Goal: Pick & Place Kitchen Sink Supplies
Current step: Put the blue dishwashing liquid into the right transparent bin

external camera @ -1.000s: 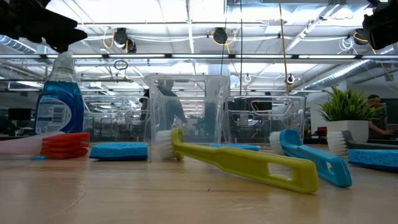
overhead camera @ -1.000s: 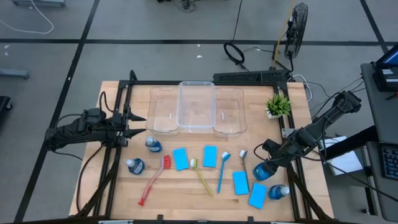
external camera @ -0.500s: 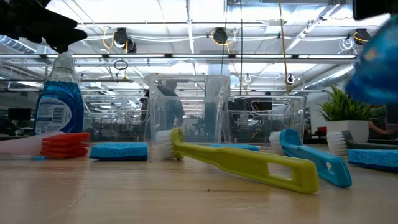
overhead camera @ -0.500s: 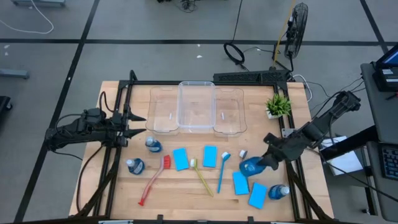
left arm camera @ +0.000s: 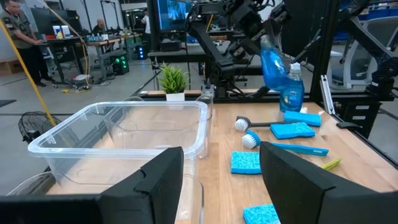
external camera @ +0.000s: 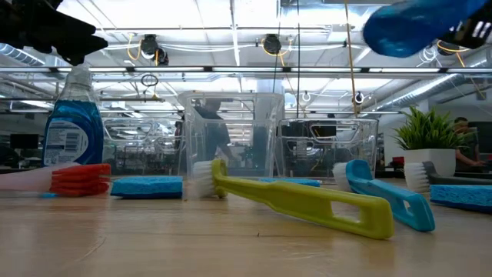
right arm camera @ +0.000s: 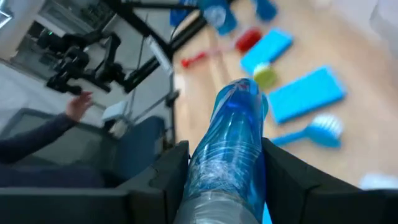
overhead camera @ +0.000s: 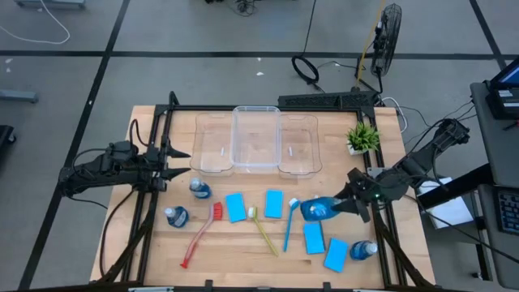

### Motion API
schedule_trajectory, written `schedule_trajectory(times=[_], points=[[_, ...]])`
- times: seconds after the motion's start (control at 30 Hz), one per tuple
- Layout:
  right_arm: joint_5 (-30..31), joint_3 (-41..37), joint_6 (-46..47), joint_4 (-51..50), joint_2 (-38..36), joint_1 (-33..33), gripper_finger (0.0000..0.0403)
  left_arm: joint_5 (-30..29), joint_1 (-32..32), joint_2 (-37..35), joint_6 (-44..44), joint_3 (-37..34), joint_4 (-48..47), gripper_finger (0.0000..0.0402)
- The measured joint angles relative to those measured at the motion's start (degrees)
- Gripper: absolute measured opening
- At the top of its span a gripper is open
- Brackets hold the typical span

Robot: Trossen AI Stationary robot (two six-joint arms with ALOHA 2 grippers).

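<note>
One blue bottle (overhead camera: 318, 210) pinched sideways in right pincer (overhead camera: 350, 204), above the table; left pincer (overhead camera: 180, 161) spread.

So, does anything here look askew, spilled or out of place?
Nothing is spilled or damaged. The only thing off upright is the blue bottle, held tilted above the table by the right gripper. The left gripper waits at the table's left edge.

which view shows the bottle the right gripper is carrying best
The left wrist view: the blue bottle shows whole, lifted above the table in the right gripper. The high view shows it smaller, from above, over the brushes. The low view catches only a blurred part at the top edge. The right wrist view shows it close, between the fingers.
</note>
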Motion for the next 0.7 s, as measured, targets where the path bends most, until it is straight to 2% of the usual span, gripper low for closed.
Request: schedule_trajectory(times=[0.17, 0.4, 0.7], points=[[4.90, 0.04, -6.03, 3.55, -0.02, -0.03, 0.0153, 0.00, 0.02, 0.00, 0.00, -0.01, 0.00, 0.0214], [8.40, 0.07, -11.80, 5.84, 0.00, -1.13, 0.0153, 0.00, 0.00, -0.01, 0.00, 0.00, 0.00, 0.0214], [13.40, 0.07, -17.66, 7.54, -0.02, -5.84, 0.0153, -0.02, 0.00, -0.01, 1.81, 0.00, 0.02, 0.0214]])
